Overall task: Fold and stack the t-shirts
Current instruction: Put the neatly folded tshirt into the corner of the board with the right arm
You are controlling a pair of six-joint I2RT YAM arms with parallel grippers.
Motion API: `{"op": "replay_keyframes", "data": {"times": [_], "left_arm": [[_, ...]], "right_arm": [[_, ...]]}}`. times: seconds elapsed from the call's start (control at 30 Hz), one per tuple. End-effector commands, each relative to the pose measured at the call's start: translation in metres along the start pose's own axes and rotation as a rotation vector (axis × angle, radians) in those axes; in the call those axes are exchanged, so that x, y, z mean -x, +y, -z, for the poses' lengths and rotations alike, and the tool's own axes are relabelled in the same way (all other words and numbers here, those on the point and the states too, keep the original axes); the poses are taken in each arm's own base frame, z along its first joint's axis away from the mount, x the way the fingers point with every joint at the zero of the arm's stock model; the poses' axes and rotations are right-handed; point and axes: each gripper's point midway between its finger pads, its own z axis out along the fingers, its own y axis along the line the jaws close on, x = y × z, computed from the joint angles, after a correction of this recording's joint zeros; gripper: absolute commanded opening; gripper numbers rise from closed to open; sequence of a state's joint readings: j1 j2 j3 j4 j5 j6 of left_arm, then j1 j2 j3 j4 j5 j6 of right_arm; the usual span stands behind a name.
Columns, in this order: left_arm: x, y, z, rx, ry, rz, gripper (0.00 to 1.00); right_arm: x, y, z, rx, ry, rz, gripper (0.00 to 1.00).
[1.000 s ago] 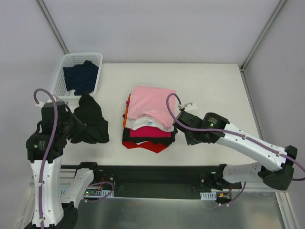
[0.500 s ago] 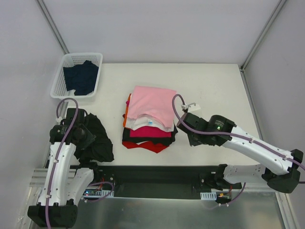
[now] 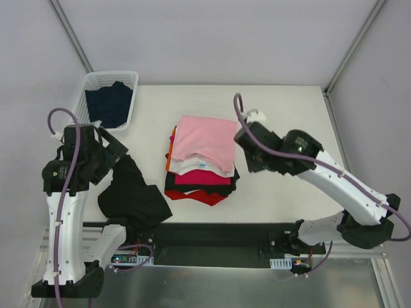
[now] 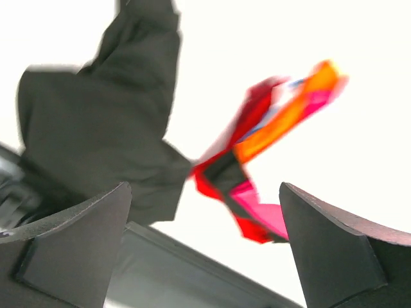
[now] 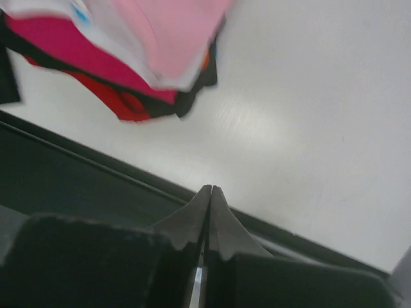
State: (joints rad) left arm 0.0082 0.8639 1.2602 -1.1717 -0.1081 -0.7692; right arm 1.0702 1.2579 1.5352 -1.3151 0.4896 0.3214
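The left gripper [image 3: 110, 149] has opened wide, dropping the black tee [image 3: 131, 196] unfolded beside the stack [image 3: 202, 154]; the right gripper [image 5: 209, 192] is closed and empty; the navy tee [image 3: 109, 102] also awaits folding.

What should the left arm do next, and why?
Probably bring the left claw down onto the black tee and pinch an edge to pull it out flat. It lies crumpled at the table's near-left edge, apart from the stack, and the claw is open and empty by it. The right claw is shut, holding nothing.
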Motion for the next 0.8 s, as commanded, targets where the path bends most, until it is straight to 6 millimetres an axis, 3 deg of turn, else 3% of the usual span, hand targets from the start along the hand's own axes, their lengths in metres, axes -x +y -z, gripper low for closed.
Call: {"op": "replay_keyframes", "data": {"times": [0.0,0.07,0.1,0.13,0.17,0.2,0.3,0.33,0.4,0.5,0.57,0.6,0.67,0.7,0.73,0.77], "left_arm": [[0.023,-0.027,0.047,-0.156,-0.097,0.058,0.99],[0.023,-0.036,0.057,-0.227,-0.107,0.058,0.99],[0.022,-0.037,0.059,-0.243,-0.103,0.049,0.99],[0.014,-0.040,0.058,-0.270,-0.073,0.039,0.99],[0.012,-0.043,0.057,-0.292,-0.066,0.032,0.99],[0.007,-0.044,0.055,-0.305,-0.046,0.012,0.99],[-0.006,-0.047,0.032,-0.315,0.027,-0.035,0.99],[-0.012,-0.045,0.019,-0.295,0.057,-0.045,0.99],[-0.011,-0.051,-0.002,-0.281,0.088,-0.086,0.99],[-0.009,-0.052,-0.045,-0.220,0.120,-0.127,0.99],[-0.008,-0.055,-0.062,-0.201,0.146,-0.142,0.99],[-0.006,-0.062,-0.072,-0.197,0.176,-0.157,0.99],[0.002,-0.075,-0.083,-0.214,0.182,-0.175,0.99],[0.006,-0.083,-0.093,-0.212,0.206,-0.188,0.99],[0.010,-0.091,-0.100,-0.223,0.206,-0.194,0.99],[0.012,-0.095,-0.107,-0.220,0.217,-0.198,0.99]], "right_arm": [[0.093,0.026,0.017,0.082,-0.170,0.030,0.01],[0.110,0.048,0.018,0.185,-0.174,0.053,0.01],[0.116,0.067,0.004,0.224,-0.145,0.070,0.01],[0.114,0.086,0.003,0.317,-0.101,0.089,0.01],[0.125,0.092,0.003,0.352,-0.103,0.073,0.01],[0.124,0.104,-0.014,0.358,-0.049,0.087,0.01],[0.132,0.118,-0.030,0.389,-0.008,0.086,0.01],[0.129,0.125,-0.045,0.390,0.031,0.095,0.01],[0.132,0.123,-0.058,0.374,0.047,0.087,0.01],[0.126,0.108,-0.083,0.302,0.085,0.077,0.03],[0.128,0.088,-0.087,0.277,0.092,0.026,0.08],[0.128,0.078,-0.087,0.261,0.095,-0.011,0.18],[0.130,0.044,-0.089,0.200,0.092,-0.109,0.37],[0.130,0.030,-0.091,0.166,0.098,-0.165,0.41],[0.128,0.007,-0.099,0.121,0.118,-0.226,0.40],[0.124,-0.004,-0.100,0.096,0.130,-0.253,0.36]]}}
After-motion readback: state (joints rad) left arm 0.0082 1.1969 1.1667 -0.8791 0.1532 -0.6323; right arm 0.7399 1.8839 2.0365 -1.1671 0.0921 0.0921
